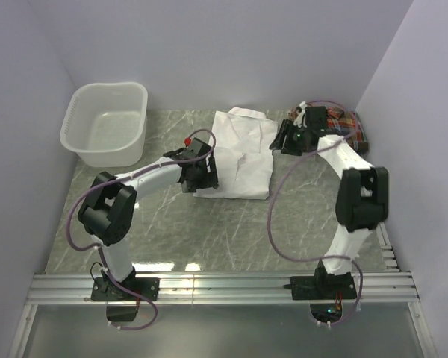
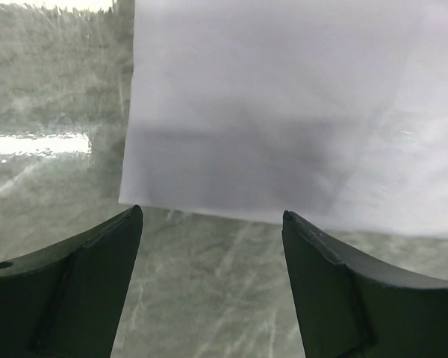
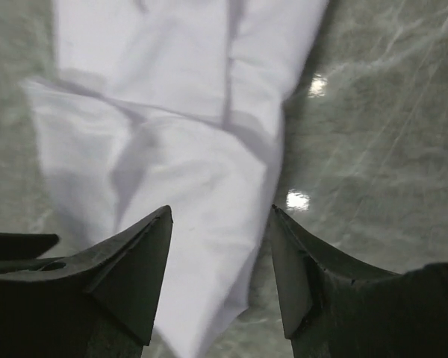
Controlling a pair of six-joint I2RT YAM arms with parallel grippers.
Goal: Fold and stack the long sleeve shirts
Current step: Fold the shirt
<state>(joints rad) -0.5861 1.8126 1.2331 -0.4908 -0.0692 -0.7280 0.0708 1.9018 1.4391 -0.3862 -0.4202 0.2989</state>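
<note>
The white shirt (image 1: pixel 243 153) lies partly folded on the marble table, collar toward the back. The red-orange plaid shirt (image 1: pixel 349 127) lies folded at the back right, partly hidden by my right arm. My left gripper (image 1: pixel 200 177) is open at the white shirt's near left corner; in the left wrist view the shirt's hem (image 2: pixel 284 119) lies just beyond the open gripper (image 2: pixel 212 216). My right gripper (image 1: pixel 284 138) is open at the shirt's right edge; in the right wrist view the gripper (image 3: pixel 221 212) hovers over a white fold (image 3: pixel 179 171), holding nothing.
A white plastic laundry basket (image 1: pixel 107 123) stands at the back left. Purple walls close in the left, back and right sides. A metal rail (image 1: pixel 224 285) with the arm bases runs along the near edge.
</note>
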